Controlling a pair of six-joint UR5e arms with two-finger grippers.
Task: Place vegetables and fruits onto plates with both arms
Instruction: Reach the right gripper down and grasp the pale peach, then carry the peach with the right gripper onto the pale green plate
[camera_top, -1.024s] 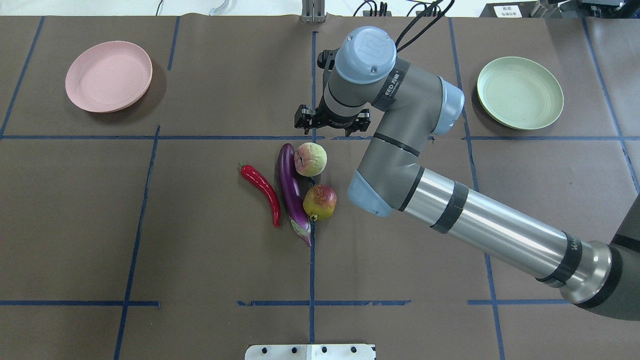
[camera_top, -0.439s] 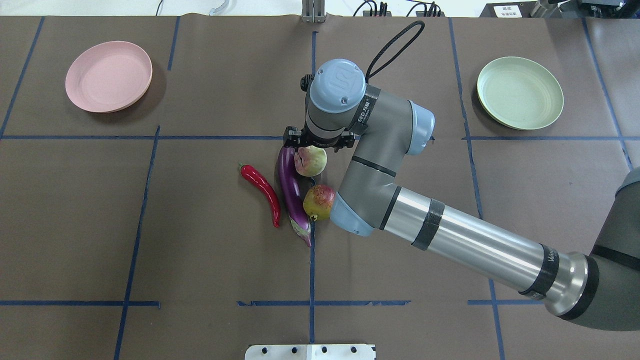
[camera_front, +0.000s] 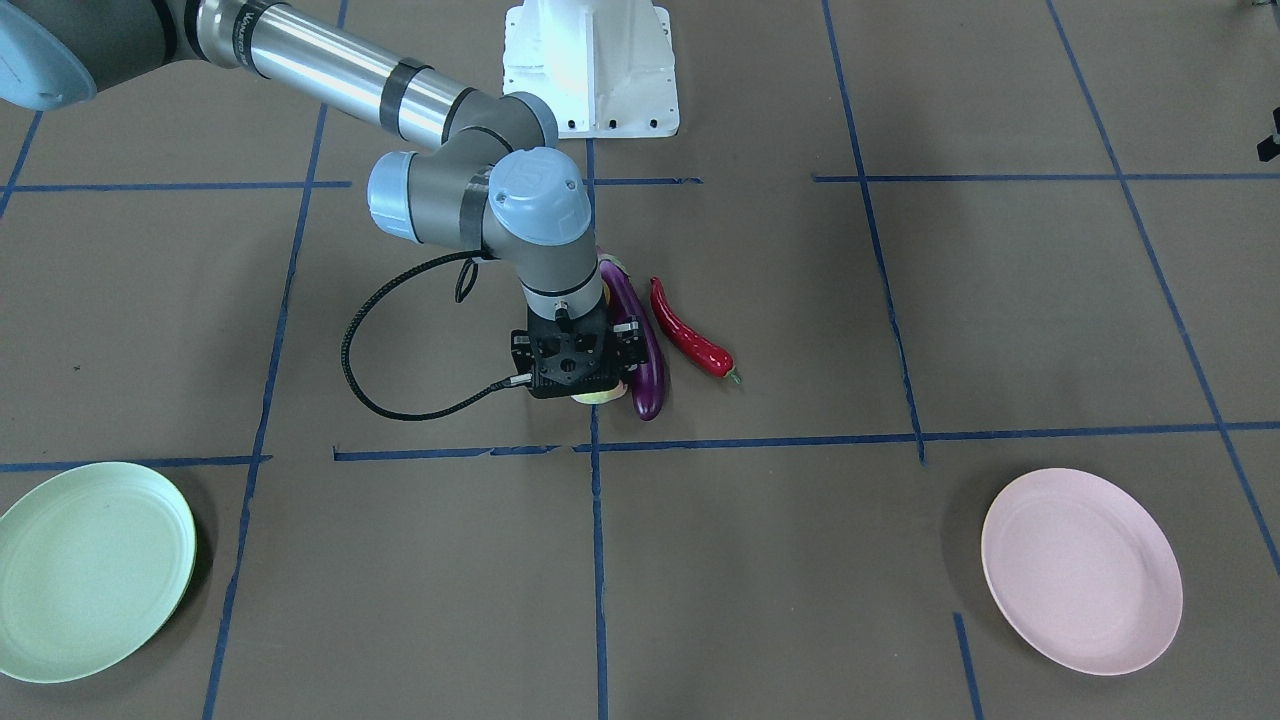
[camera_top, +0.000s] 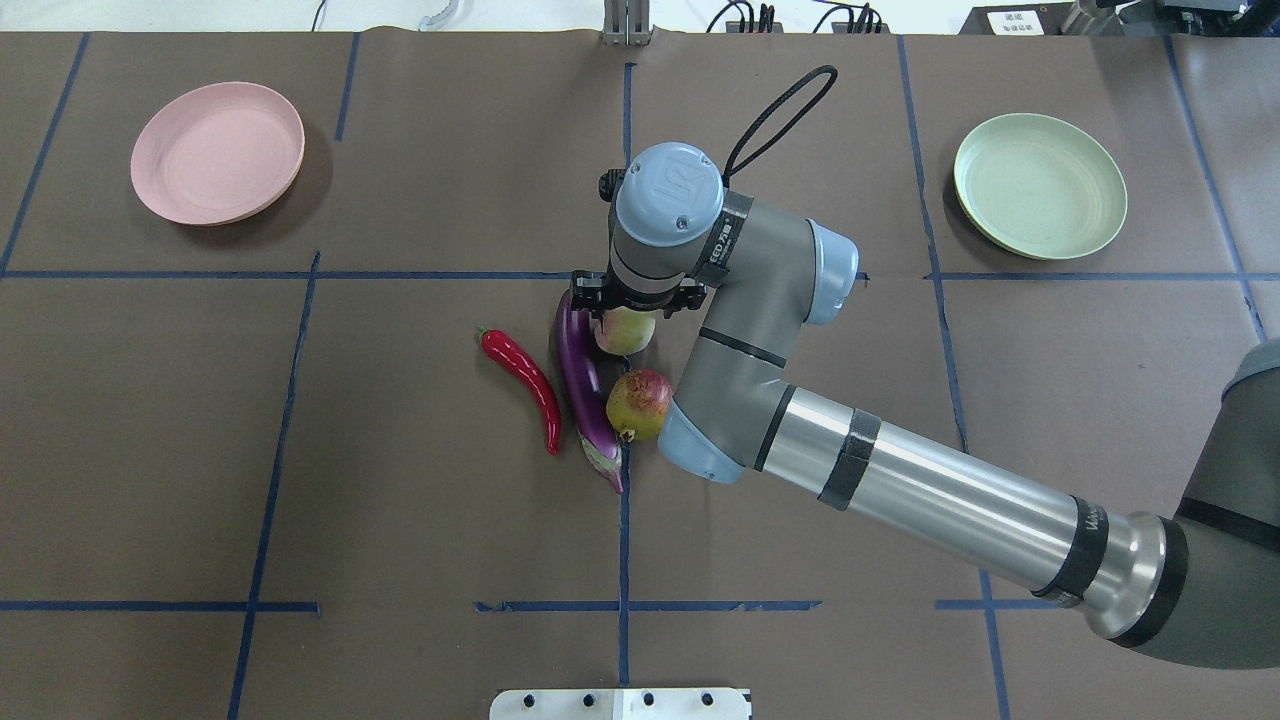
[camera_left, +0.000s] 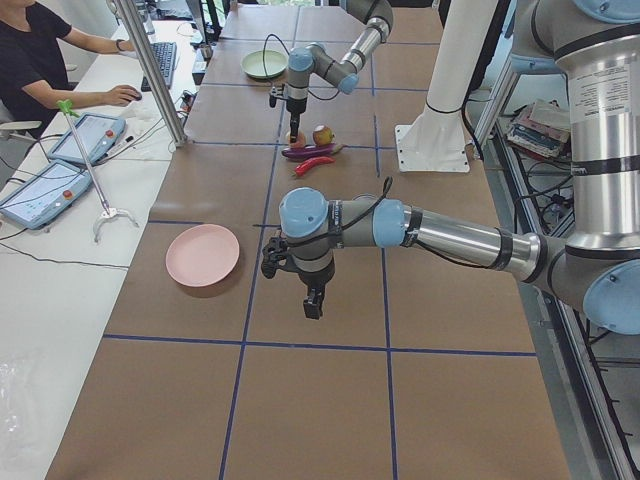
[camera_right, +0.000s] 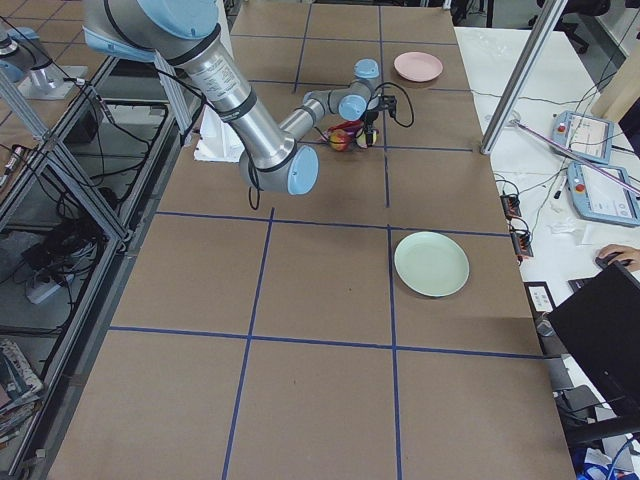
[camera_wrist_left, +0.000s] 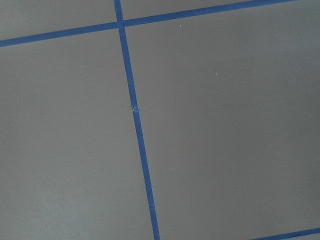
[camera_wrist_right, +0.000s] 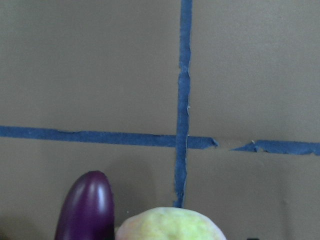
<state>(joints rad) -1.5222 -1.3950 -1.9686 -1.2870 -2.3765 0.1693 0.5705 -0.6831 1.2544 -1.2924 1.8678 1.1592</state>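
Observation:
The peach (camera_top: 626, 336) lies mid-table, touching the purple eggplant (camera_top: 580, 380), with the pomegranate (camera_top: 640, 403) just nearer the robot and the red chili (camera_top: 525, 385) to the eggplant's left. My right gripper (camera_top: 632, 304) points down right over the peach, jaws open on either side of it. In the right wrist view the peach (camera_wrist_right: 170, 225) and the eggplant tip (camera_wrist_right: 87, 207) sit at the bottom edge. The pink plate (camera_top: 217, 152) is far left and the green plate (camera_top: 1040, 185) far right, both bare. My left gripper (camera_left: 300, 290) hangs over bare table; I cannot tell its state.
The white pedestal base (camera_front: 590, 70) stands at the robot's edge of the table. The right arm's black cable (camera_front: 380, 390) loops beside the wrist. Blue tape lines grid the brown table cover. An operator (camera_left: 40, 60) sits beyond the far table edge.
My right gripper has moved toward the robot and come down from beyond the peach to right over it, now covering the peach's far half. The fruits, vegetables and plates have not moved.

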